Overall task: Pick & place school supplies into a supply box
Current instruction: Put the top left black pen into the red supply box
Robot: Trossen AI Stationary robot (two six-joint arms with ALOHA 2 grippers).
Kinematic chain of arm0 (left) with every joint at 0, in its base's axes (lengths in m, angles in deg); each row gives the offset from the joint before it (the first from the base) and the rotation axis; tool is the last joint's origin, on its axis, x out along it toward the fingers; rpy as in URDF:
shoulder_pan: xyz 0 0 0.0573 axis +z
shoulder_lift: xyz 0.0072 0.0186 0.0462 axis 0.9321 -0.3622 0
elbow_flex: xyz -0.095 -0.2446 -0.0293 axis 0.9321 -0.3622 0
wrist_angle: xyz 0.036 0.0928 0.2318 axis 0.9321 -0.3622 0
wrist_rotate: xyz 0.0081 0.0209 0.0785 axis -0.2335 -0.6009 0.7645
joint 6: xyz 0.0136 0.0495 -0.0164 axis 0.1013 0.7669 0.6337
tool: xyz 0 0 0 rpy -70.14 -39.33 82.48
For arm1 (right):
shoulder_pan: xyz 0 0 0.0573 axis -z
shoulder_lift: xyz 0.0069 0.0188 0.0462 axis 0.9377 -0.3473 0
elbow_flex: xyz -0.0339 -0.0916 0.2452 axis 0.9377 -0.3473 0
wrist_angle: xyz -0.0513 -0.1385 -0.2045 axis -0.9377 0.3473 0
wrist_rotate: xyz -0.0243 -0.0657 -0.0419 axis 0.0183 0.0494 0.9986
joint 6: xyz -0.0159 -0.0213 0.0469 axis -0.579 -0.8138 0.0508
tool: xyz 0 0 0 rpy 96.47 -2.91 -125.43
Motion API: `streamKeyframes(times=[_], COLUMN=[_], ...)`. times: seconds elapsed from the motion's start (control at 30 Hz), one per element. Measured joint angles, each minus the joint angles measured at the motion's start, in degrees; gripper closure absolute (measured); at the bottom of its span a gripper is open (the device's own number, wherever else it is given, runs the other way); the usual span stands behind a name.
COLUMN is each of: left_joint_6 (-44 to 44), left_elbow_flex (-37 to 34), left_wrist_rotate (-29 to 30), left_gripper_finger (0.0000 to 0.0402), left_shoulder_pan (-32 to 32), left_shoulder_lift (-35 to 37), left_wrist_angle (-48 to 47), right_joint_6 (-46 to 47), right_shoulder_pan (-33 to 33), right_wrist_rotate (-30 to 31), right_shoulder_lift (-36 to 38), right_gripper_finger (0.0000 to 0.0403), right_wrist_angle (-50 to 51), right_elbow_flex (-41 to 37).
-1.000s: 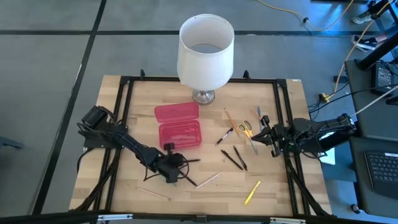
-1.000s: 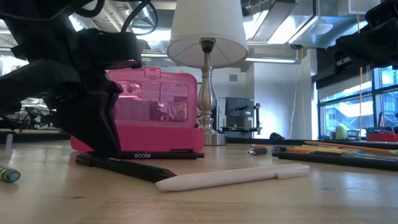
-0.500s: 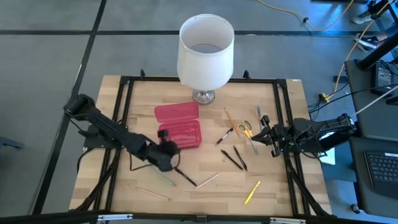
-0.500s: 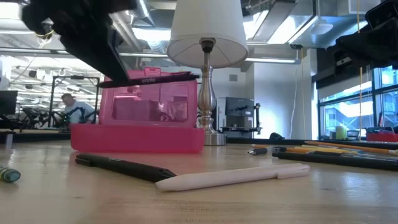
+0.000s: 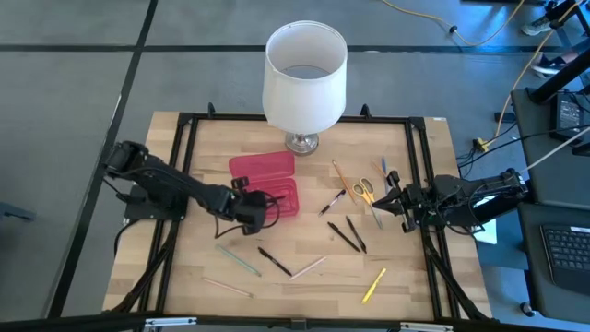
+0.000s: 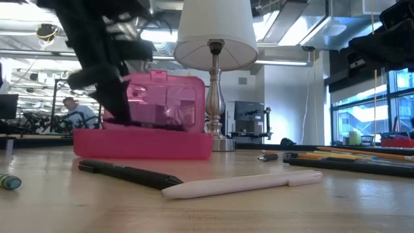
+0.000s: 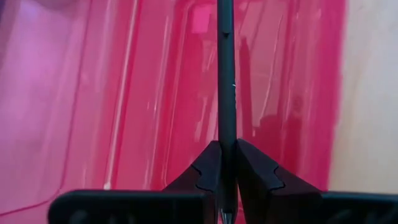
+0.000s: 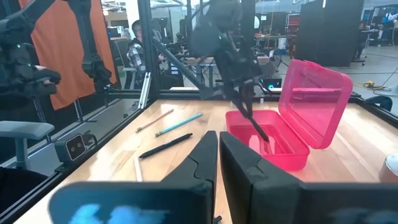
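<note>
My left gripper is clamped on a slim, matte black pen, its fingers pinching the barrel from both sides. Directly beneath the gripper lies the supply box, a glossy, translucent pink plastic case with ribbed walls, its hinged lid standing upright beyond the tray. The pen's far end dips into the open tray. My left arm stretches low across the wooden table, wrist tilted downward. My right gripper is closed on nothing, waiting well apart beside the yellow-handled scissors.
</note>
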State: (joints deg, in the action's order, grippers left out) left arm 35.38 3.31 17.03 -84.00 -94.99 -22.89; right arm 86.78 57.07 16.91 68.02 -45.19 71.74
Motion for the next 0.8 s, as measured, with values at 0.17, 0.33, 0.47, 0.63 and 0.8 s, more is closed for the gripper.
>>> streamKeyframes(times=[0.17, 0.33, 0.47, 0.63, 0.8], left_joint_6=[-0.23, 0.24, 0.69, 0.68, 1.09], left_elbow_flex=[0.0, 0.0, 0.0, 0.0, 0.0], left_wrist_rotate=[-0.79, -3.18, -3.63, -3.35, -3.34], left_gripper_finger=[0.037, 0.0367, 0.0366, 0.0366, 0.0361], left_shoulder_pan=[1.93, 3.2, 3.39, 3.39, 3.39], left_shoulder_lift=[-3.08, -5.33, -6.08, -6.1, -6.1], left_wrist_angle=[0.32, 0.69, 1.62, 1.64, 1.51], right_joint_6=[-0.09, -0.05, -0.11, 0.04, 0.15], right_shoulder_pan=[0.0, 0.0, 0.0, 0.0, 0.0], right_wrist_rotate=[0.02, 0.04, 0.04, 0.04, 0.04], right_shoulder_lift=[0.0, 0.0, 0.0, 0.0, 0.0], right_gripper_finger=[0.0379, 0.0379, 0.0379, 0.0379, 0.0379], right_wrist_angle=[0.0, -0.02, -0.02, -0.02, -0.02], right_elbow_flex=[0.0, 0.0, 0.0, 0.0, 0.0])
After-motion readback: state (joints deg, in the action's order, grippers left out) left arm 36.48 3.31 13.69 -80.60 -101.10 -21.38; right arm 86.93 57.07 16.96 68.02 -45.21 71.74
